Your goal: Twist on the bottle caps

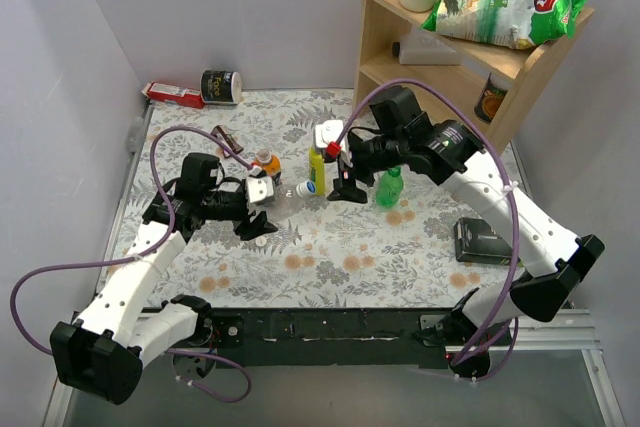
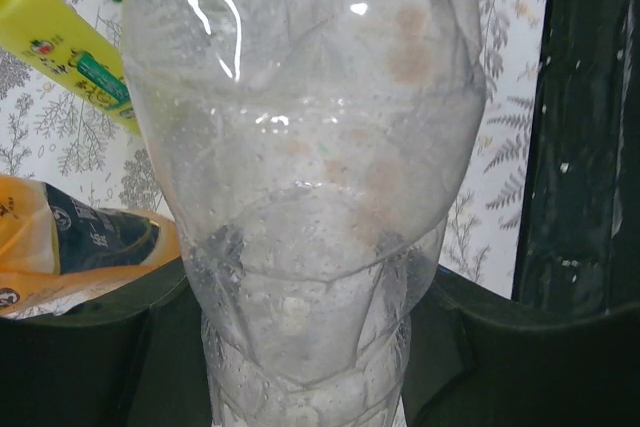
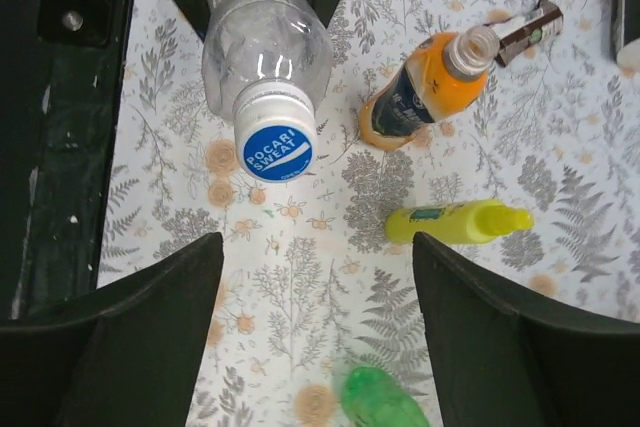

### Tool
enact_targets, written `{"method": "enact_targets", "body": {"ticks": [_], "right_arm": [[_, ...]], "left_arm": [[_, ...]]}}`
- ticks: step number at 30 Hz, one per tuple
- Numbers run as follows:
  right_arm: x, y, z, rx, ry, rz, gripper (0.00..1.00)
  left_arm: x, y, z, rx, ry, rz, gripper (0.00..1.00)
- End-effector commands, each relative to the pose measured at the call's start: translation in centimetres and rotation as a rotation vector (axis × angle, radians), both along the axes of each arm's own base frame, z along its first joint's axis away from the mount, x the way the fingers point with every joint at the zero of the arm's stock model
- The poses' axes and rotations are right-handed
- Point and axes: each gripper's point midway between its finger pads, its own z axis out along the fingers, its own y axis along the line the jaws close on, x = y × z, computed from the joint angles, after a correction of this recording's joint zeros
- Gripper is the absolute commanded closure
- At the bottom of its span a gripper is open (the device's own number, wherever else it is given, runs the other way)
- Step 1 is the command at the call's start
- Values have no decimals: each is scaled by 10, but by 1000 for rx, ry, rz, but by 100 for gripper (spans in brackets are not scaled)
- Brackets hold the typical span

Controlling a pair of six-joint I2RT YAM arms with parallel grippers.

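left gripper (image 2: 305, 347): squeezed tight on the clear bottle (image 2: 300, 147) | right gripper (image 3: 318, 287): fingers wide apart, holds nothing | blue cap (image 3: 277, 151): sits on the clear bottle's neck

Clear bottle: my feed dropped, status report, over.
Left pincer shut on clear bottle. Right pincer open, short of blue cap on its neck. Orange bottle beside.
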Motion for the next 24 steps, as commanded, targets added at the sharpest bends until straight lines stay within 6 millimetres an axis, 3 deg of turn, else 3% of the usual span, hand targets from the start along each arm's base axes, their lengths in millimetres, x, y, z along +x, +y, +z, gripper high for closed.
{"method": "enact_targets", "body": {"ticks": [1,7,11,24], "right_arm": [[-33,0,21,11,-210,207,22],[-63,15,12,-16,-314,330,28],[-70,22,4,-25,-350,354,30],[-47,28,-8,-78,-430,272,48]], "left_arm": [[-9,15,-7,136,-150,-120,100],[-5,9,4,108,-162,-121,100],[-6,7,6,98,-162,-123,100],[-8,6,8,87,-169,-126,100]]}}
